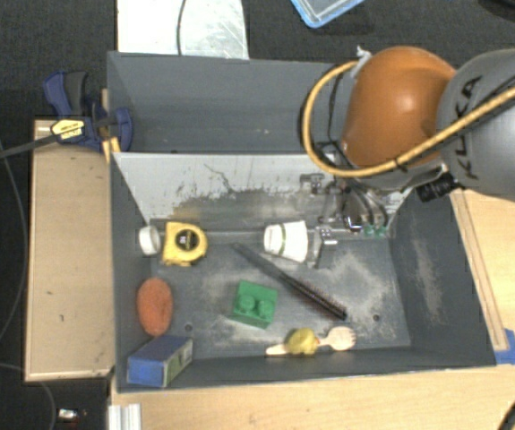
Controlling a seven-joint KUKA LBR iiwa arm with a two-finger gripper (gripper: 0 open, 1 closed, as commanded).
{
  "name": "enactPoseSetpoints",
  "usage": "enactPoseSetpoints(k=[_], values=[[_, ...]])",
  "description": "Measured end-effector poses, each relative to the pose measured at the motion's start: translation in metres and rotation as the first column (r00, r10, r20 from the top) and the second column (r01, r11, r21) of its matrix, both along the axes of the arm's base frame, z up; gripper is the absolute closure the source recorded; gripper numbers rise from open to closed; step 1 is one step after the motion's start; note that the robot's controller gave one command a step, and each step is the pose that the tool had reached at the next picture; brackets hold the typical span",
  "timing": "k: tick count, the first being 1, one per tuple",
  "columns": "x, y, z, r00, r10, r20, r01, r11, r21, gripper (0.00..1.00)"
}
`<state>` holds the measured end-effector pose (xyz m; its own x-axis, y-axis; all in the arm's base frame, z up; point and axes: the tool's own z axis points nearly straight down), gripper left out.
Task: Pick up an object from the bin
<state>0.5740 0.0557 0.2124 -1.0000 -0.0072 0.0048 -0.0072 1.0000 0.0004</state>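
My gripper (327,238) hangs low over the middle of the bin, under the orange dome. Just left of it lies a small white cylinder (286,239) on its side, its right end touching or nearly touching the gripper. A thin black stick (295,285) runs slantwise from below the cylinder toward the lower right. A green toy brick (254,304) lies left of the stick, below the cylinder.
At the left wall sit a yellow tape measure (184,243) and a small white cap (149,239). Below them lie a rust-brown oval (155,305) and a blue box (159,361). A yellow and cream toy (309,340) rests at the front wall.
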Motion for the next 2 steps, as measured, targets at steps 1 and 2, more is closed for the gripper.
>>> enactPoseSetpoints(k=[1,2], values=[[0.001,0.0,0.005,1.0,-0.002,0.008,0.002,1.0,0.001,0.0],[-0.019,-0.056,-0.05,1.0,-0.028,0.013,0.028,1.0,0.002,0.0]])
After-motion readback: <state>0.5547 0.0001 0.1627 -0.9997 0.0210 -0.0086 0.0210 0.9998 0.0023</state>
